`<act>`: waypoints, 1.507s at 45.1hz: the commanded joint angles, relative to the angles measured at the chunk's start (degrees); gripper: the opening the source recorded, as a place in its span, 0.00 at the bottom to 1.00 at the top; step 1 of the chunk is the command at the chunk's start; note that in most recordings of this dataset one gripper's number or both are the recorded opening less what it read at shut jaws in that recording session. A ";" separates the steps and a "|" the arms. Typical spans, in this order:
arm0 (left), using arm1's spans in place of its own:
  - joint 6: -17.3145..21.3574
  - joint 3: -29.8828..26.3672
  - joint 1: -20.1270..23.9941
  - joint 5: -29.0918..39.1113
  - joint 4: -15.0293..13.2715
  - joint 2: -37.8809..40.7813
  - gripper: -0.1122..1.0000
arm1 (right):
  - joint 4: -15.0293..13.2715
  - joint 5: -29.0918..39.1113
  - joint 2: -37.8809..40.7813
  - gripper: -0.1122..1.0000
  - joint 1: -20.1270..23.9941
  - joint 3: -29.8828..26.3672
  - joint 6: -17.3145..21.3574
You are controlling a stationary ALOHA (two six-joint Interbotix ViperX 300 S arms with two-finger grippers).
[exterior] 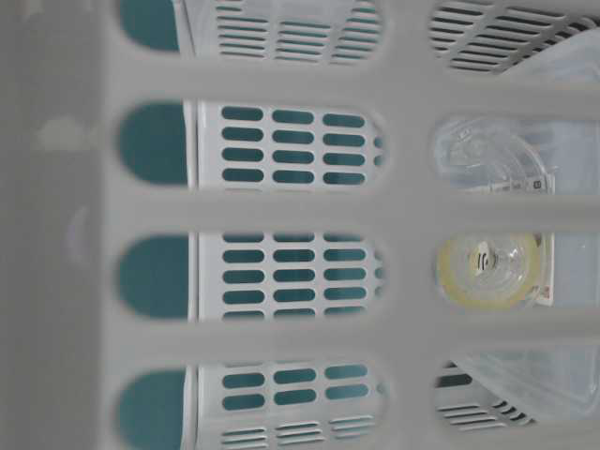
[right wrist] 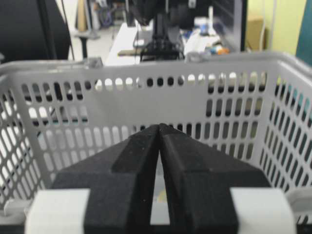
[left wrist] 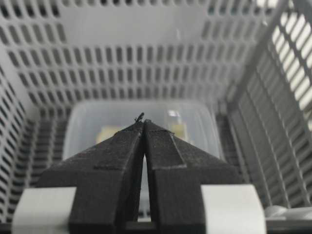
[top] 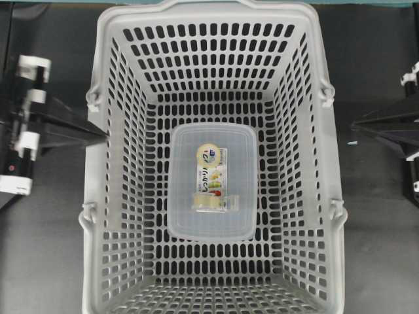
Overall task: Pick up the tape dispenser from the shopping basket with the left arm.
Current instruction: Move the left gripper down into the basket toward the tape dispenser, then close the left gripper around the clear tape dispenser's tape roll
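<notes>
The tape dispenser (top: 213, 178), a narrow white card with yellow-green print and a pale tape roll, lies in the middle of the light-grey shopping basket (top: 118, 85), over a translucent rectangular box (top: 183, 216); whether it sits on the box's lid or inside it I cannot tell. From table level its roll (exterior: 487, 269) shows through a slot in the basket (exterior: 281, 216). My left gripper (top: 103, 136) is shut and empty at the basket's left wall. In the left wrist view the gripper (left wrist: 144, 122) points at the box (left wrist: 83, 131), hiding most of the dispenser (left wrist: 179, 128). My right gripper (top: 354, 125) is shut and empty outside the right wall.
The basket's slotted walls rise steeply around the box, with handle lugs (top: 93, 98) on both long sides. In the right wrist view the shut gripper (right wrist: 159, 126) faces the basket's wall (right wrist: 146, 97), with desks and clutter beyond it. A dark table (top: 46, 216) lies under the basket.
</notes>
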 commanded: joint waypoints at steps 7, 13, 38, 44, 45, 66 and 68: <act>-0.79 -12.30 -1.49 9.40 0.26 11.34 0.10 | 0.35 1.41 0.00 0.19 0.00 -1.05 1.41; -0.97 -18.02 -1.93 11.34 0.26 18.28 0.10 | 0.35 1.49 -0.35 0.43 0.18 -1.05 1.58; -3.60 -34.10 -5.27 25.49 0.18 43.33 0.89 | 0.26 5.45 -2.46 0.74 0.26 -1.05 0.97; -4.39 -34.37 -5.54 25.49 0.26 46.49 0.91 | 0.18 5.54 -3.69 0.74 0.26 -1.05 0.97; -4.48 -34.19 -5.63 25.49 0.18 46.85 0.91 | 0.18 5.54 -3.87 0.74 0.35 -1.05 0.97; -3.69 -29.36 -5.89 22.85 0.26 50.19 0.62 | 0.18 5.54 -4.75 0.74 0.35 -0.44 0.70; -3.60 -29.53 -5.89 23.03 0.26 49.31 0.48 | 0.18 5.54 -4.75 0.74 0.35 -0.35 0.70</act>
